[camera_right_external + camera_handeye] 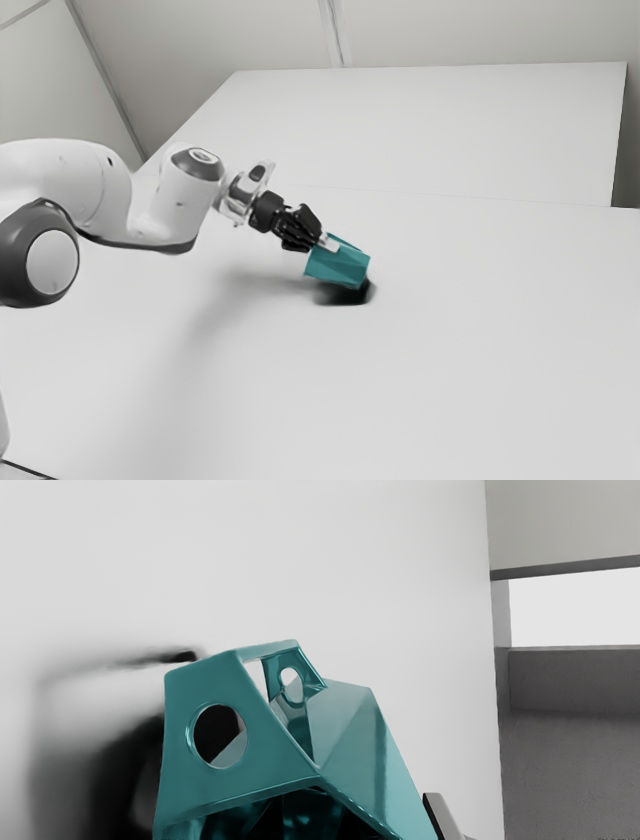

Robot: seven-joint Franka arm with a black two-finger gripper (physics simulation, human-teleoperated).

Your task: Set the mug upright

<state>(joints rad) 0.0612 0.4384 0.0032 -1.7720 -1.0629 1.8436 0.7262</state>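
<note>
The mug (338,264) was at my claw (323,241), tilted well off upright, near the middle of the exterior view, just to the claw's right. In the wrist view, 2 round holes showed in its angular teal shape, and its open end, as I judged it, faced me. The shadow (330,294) pooled close under its low side; whether any corner touched the table (480,360) I couldn't tell.

A poor hold was the main risk: turned that way, the mug could have slipped or rolled. If I had turned it too low, a corner could have caught the table and twisted the mug askew. If I had let go while it leaned on 1 edge of its base, it would likely have toppled.

My claw was right up at the mug's end, and it had the mug gripped, but I couldn't tell how far open it was. My arm (165,200) reached in from the left, and the pale wall (500,32) stood at the far side.
</note>
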